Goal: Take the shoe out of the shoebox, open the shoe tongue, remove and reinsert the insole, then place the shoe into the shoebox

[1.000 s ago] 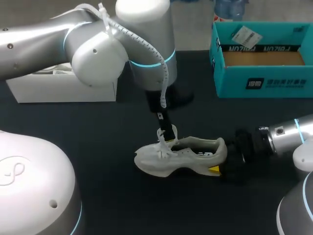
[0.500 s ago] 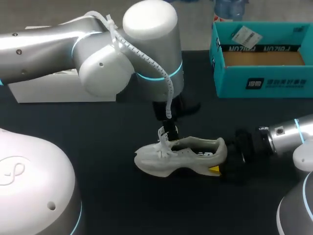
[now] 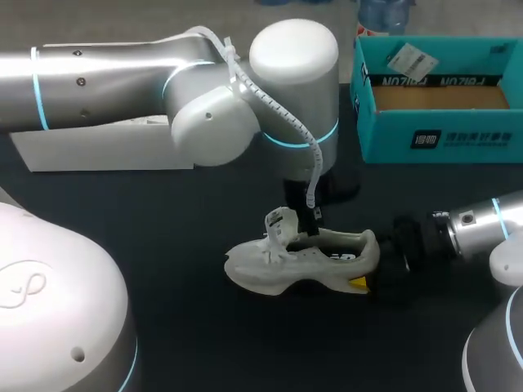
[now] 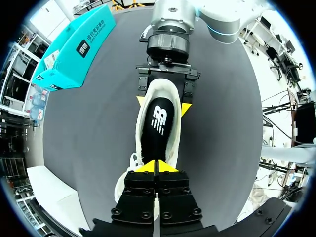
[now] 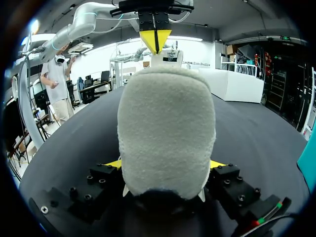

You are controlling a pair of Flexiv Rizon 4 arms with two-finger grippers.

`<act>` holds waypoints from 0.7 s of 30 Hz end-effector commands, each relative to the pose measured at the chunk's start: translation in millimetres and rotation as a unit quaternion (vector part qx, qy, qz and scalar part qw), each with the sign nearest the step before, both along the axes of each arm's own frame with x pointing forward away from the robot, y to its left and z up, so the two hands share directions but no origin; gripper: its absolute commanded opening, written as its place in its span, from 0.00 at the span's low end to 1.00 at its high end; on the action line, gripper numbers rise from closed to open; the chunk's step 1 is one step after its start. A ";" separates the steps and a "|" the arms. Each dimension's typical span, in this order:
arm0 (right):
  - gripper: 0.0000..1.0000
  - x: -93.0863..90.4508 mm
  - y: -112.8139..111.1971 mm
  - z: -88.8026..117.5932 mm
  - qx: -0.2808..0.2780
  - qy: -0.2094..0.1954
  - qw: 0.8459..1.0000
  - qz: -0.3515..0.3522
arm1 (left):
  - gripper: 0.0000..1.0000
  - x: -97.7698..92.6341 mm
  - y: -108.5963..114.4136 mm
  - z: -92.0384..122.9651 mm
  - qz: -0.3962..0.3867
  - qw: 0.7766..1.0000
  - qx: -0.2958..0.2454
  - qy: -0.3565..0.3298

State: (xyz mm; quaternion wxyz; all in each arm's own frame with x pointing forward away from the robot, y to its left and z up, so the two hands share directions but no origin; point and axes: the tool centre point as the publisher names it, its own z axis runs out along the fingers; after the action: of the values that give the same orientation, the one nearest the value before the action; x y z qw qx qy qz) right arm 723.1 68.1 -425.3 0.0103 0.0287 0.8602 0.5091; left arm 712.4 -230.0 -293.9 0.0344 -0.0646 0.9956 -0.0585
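A white shoe (image 3: 278, 265) stands on its sole on the black table, toe to the left, its tongue (image 3: 281, 222) standing up. My right gripper (image 3: 368, 268) is shut on the heel, which fills the space between its fingers (image 5: 114, 163). My left gripper (image 3: 315, 217) comes down from above into the shoe's opening just behind the tongue. In the left wrist view its yellow tips (image 4: 157, 167) are pressed together at the front end of the black insole (image 4: 159, 121). Whether they pinch the insole I cannot tell. The right gripper (image 4: 164, 103) clamps the far end of the shoe (image 4: 140, 123).
The open teal shoebox (image 3: 441, 139) stands at the back right, with a paper tag inside. A white box stands at the back left, partly behind my left arm. Bare black table lies in front of the shoe.
My left arm has shifted right, from the tongue to over the shoe's opening, and its fingers have closed from wide open to shut. The right gripper and shoe have stayed put.
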 end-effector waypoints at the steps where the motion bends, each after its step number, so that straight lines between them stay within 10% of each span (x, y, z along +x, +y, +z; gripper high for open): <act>1: 0.00 0.4 0.7 -0.3 -0.002 0.000 1.000 -0.001 | 0.00 -0.4 -0.8 0.3 0.000 1.000 0.001 -0.001; 21: 0.00 0.4 0.7 -0.3 -0.002 0.000 1.000 -0.001 | 0.00 -4.4 -62.2 -44.1 -0.075 0.997 0.011 -0.004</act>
State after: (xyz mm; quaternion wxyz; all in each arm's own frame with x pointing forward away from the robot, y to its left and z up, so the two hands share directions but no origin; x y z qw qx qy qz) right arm 723.1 68.1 -425.3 0.0103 0.0287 0.8602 0.5091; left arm 702.5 -273.3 -324.2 0.0421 0.0093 0.9972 -0.0609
